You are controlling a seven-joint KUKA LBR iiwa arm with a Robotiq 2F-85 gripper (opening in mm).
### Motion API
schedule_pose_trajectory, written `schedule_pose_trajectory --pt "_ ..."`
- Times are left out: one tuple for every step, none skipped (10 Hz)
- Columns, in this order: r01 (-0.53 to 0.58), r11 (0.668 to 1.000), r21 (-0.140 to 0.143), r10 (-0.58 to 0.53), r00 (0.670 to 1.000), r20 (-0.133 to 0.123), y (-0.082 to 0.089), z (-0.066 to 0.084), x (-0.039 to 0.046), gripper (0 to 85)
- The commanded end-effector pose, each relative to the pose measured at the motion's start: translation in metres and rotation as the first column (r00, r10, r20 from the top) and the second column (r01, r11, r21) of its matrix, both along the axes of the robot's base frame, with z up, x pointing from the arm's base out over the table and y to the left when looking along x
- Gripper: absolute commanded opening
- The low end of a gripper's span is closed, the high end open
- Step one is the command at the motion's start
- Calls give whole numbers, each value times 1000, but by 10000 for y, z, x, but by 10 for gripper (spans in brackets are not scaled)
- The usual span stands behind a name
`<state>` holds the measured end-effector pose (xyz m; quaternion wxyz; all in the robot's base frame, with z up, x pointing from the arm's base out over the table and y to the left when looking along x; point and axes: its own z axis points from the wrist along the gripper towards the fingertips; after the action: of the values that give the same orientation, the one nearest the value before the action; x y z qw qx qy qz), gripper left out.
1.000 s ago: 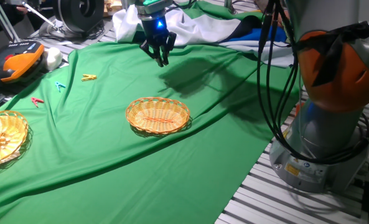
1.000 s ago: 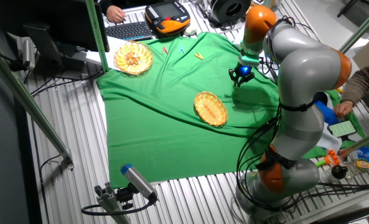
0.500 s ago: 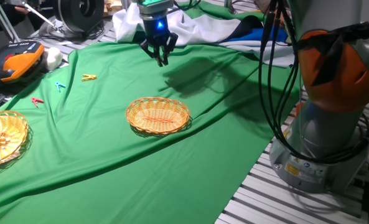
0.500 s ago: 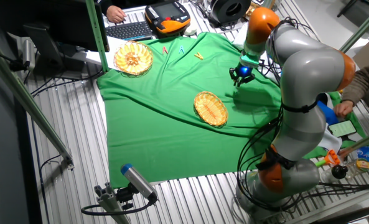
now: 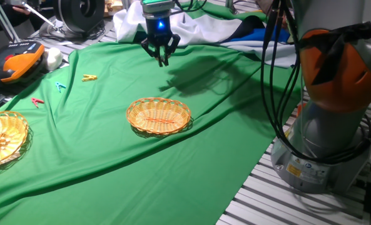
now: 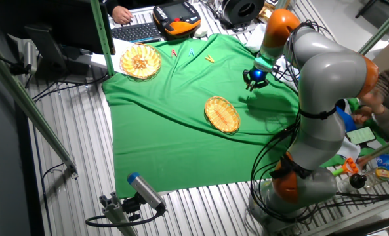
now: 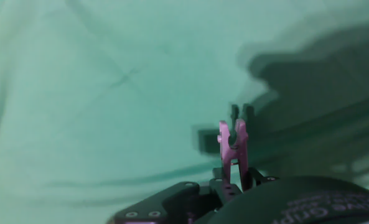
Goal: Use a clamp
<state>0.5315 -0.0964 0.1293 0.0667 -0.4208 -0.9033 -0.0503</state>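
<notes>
The pincer [image 5: 162, 59] hangs above the green cloth [image 5: 110, 150], closed on the clamp [image 7: 232, 142], which sticks out between its fingertips. The wicker basket [image 5: 159, 116] lies below and nearer.

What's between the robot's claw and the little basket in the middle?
Nothing but bare green cloth separates the gripper from the basket; both fixed views show it.

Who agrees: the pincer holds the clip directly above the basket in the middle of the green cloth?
Not right. The pincer holds the clip above bare green cloth, well beyond the middle basket, not directly above it. Either fixed view shows the gap.
</notes>
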Motion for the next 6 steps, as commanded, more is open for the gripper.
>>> schedule_pose_trajectory --pt "686 728 0 -686 728 1 -1 0 5 0" --pt "678 735 -6 -678 735 -2 -2 -4 9 0" --pt "664 748 -13 -664 748 2 -2 -4 9 0" --pt "655 755 -16 -655 756 7 -2 -4 9 0" --pt "665 747 4 -665 746 28 -2 -4 9 0" --pt "644 765 8 -644 764 40 -2 -4 9 0"
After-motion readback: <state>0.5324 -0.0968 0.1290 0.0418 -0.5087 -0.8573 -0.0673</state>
